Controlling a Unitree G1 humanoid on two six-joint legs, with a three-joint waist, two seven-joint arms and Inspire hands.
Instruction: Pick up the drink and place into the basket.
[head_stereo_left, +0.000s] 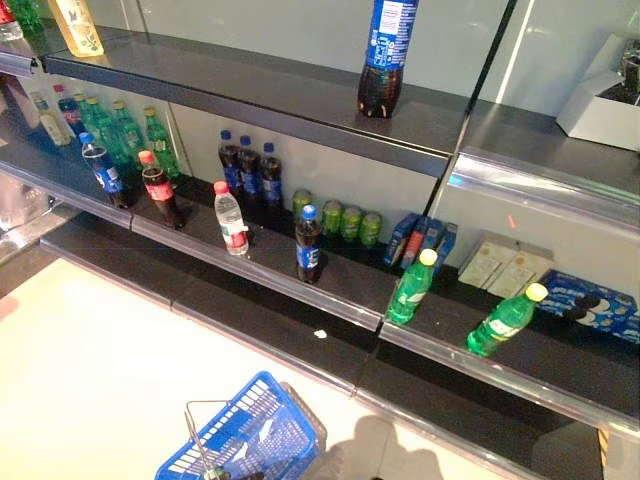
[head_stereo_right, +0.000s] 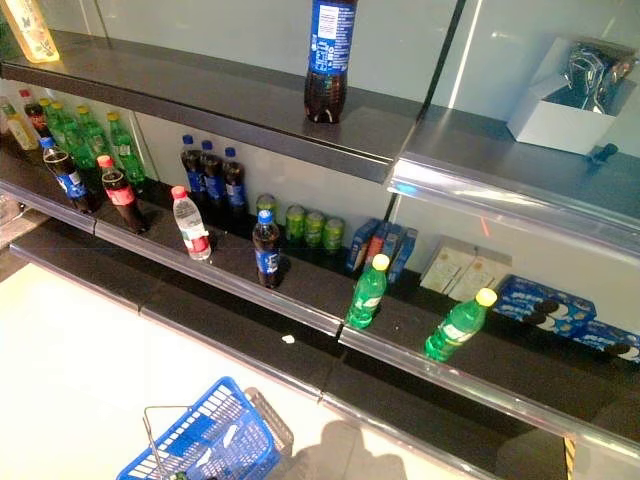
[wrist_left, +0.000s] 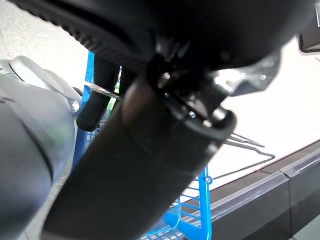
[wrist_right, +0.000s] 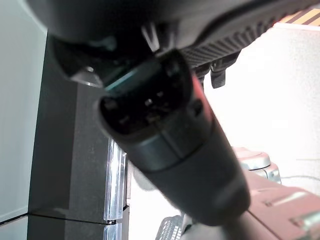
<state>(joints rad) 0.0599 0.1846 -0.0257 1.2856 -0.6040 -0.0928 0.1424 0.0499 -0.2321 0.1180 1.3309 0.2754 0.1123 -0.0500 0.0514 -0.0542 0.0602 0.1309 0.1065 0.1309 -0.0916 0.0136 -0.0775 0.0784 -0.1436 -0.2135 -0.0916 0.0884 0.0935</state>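
Observation:
Drinks stand on the dark shelves ahead. On the middle shelf's front edge are a cola bottle with a blue cap (head_stereo_left: 309, 245), a clear water bottle with a red cap (head_stereo_left: 231, 218), a red-capped cola bottle (head_stereo_left: 160, 190) and two green bottles with yellow caps (head_stereo_left: 411, 287), the right one (head_stereo_left: 505, 322) leaning. A tall cola bottle (head_stereo_left: 383, 55) stands on the upper shelf. The blue basket (head_stereo_left: 240, 435) hangs low in front, off the floor. My left hand (wrist_left: 140, 165) is shut on its wire handles (head_stereo_left: 200, 415). My right hand (wrist_right: 170, 140) hangs at my side, relaxed and empty.
Green cans (head_stereo_left: 340, 220), dark bottles (head_stereo_left: 250, 170) and blue cartons (head_stereo_left: 420, 240) stand further back on the middle shelf. More green bottles (head_stereo_left: 120, 130) are at the far left. A white box (head_stereo_right: 560, 110) sits on the upper shelf at right. Pale floor (head_stereo_left: 90, 380) lies before the shelves.

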